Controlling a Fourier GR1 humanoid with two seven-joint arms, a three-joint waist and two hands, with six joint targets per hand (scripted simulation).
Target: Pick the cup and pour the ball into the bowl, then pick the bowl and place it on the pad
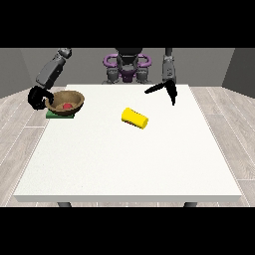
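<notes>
The robot hand at the view's left (36,97) sits just off the bench's left edge, near the far left corner, at the end of a grey forearm that comes down from the robot's shoulder. Its black fingers curl inward toward the rim of the bowl (65,103), and they appear to be grasping that rim on the side nearest the bench edge, though the contact itself is too small to make out fully.

The bowl is brown and tilted a little, its opening turned somewhat toward the camera. Inside it lies a red ball (66,105), resting low against the inner wall. Under the bowl a green pad (53,115) shows as a dark green strip along the bowl's near and left sides; the bowl rests on it or just above it, and which of the two cannot be told.

The robot hand at the view's right (167,89) hangs above the bench near the far edge, toward the far right corner. It is released: the fingers are straight, with one part pointing toward the bench's middle and another pointing down, and nothing is between them.

Between the two hands, near the bench's middle and somewhat toward the far edge, a yellow cup (134,118) lies on its side on the white bench (129,164). It is well apart from both hands and from the bowl, its long axis running diagonally.
</notes>
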